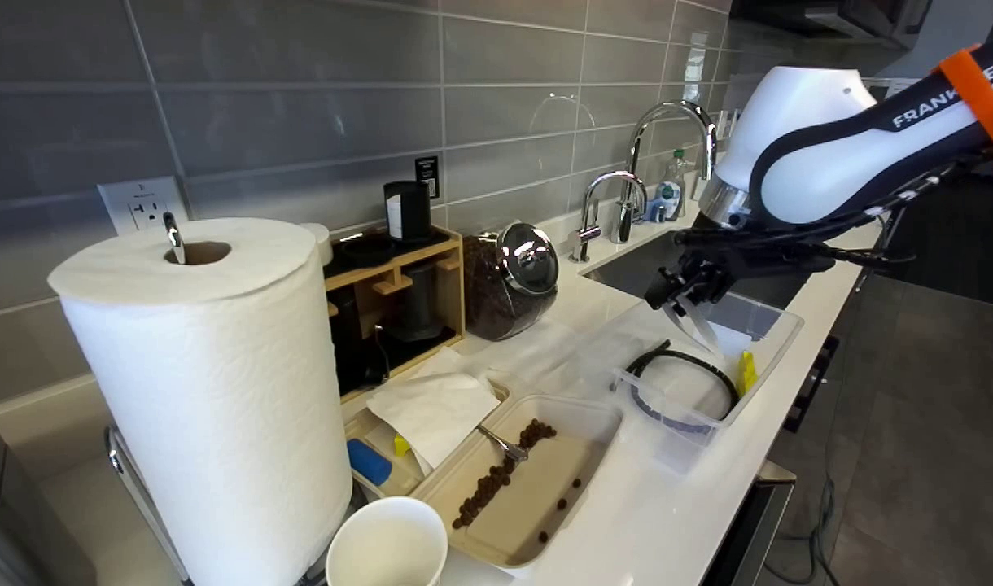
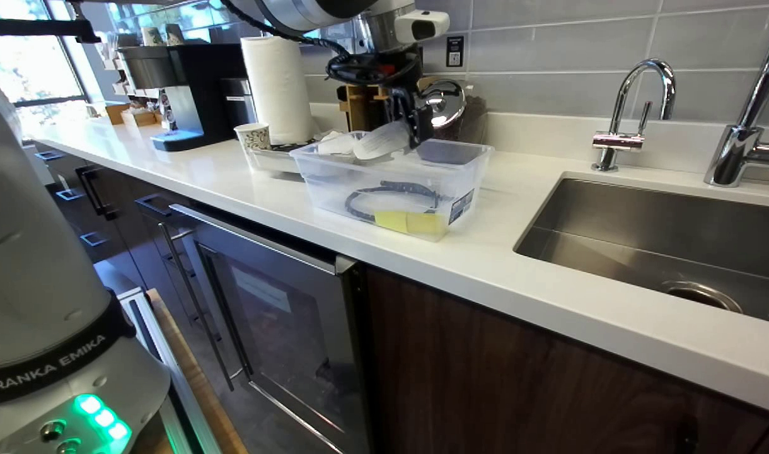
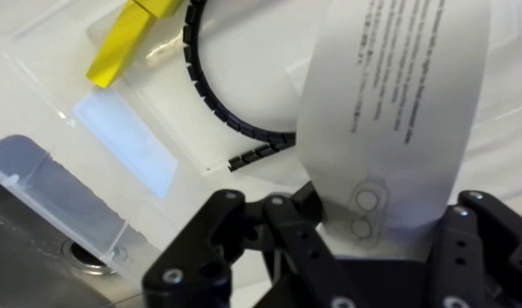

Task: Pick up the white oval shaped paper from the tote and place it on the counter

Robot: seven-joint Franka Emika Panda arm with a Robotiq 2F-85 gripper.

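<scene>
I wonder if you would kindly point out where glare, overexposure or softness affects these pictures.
In the wrist view, the text on the paper looks soft and is hard to read; in an exterior view, the window is washed out by daylight; in an exterior view, the wall tiles show a bright streak of glare and the jar lid sharp highlights.

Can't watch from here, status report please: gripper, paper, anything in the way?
Gripper holding the white oval paper. Paper over the tote, not yet on the counter. Tote wall might catch it on the way out.
</scene>
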